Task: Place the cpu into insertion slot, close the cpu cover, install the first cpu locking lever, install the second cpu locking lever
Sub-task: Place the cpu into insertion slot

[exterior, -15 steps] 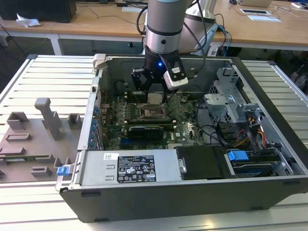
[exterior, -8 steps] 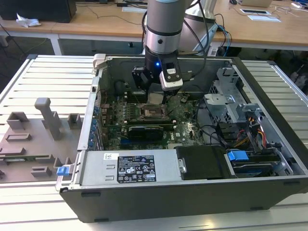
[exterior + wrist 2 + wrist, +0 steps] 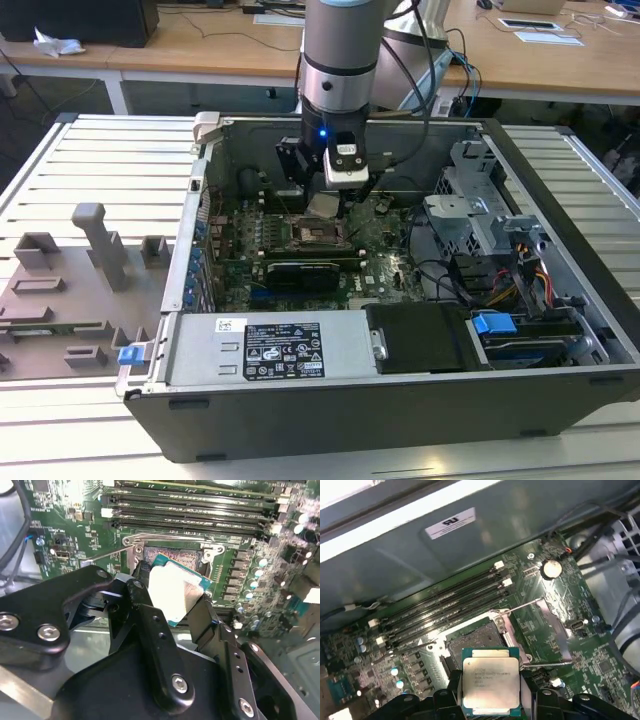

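Placement step: the hand (image 3: 491, 692) pinches the chip (image 3: 491, 680) at the open socket's (image 3: 315, 233) twelve o'clock in the exterior view; seating likely needs squaring.

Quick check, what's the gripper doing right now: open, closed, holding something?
Gripper: shut on the cpu, gripped by its edges, not yet in the insertion slot.

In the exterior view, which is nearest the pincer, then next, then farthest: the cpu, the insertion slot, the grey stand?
1. cpu, gripped in the pincer.
2. insertion slot, just beneath it.
3. grey stand, far off at the exterior view's left.
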Robot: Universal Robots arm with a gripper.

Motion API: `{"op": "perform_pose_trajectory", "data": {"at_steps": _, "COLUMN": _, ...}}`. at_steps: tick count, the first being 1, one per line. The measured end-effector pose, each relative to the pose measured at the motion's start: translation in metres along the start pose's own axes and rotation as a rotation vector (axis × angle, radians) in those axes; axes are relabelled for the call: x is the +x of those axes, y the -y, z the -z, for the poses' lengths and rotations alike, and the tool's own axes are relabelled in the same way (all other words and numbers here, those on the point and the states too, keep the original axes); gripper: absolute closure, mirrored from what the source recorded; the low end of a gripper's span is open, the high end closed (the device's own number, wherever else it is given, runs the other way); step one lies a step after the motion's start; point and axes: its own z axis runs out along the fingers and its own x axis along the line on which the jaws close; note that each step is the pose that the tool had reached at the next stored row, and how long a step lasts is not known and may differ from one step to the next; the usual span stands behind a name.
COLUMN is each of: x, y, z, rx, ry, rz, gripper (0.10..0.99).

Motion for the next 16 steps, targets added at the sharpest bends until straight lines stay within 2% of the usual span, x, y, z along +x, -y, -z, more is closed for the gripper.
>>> {"op": "perform_pose_trajectory", "data": {"at_steps": 3, "x": 0.0000, "y": 0.0000, "z": -0.0003, "rx": -0.001, "ry": 0.0033, "rz": -0.050, "gripper": 0.541}}
{"op": "perform_pose_trajectory", "data": {"at_steps": 6, "x": 0.0000, "y": 0.0001, "z": -0.0010, "rx": -0.002, "ry": 0.0100, "rz": -0.148, "gripper": 0.541}}
{"op": "perform_pose_trajectory", "data": {"at_steps": 8, "x": 0.0000, "y": 0.0001, "z": -0.0011, "rx": -0.003, "ry": 0.0116, "rz": -0.172, "gripper": 0.541}}
{"op": "perform_pose_trajectory", "data": {"at_steps": 16, "x": 0.0000, "y": 0.0002, "z": -0.0023, "rx": -0.005, "ry": 0.0248, "rz": -0.366, "gripper": 0.541}}
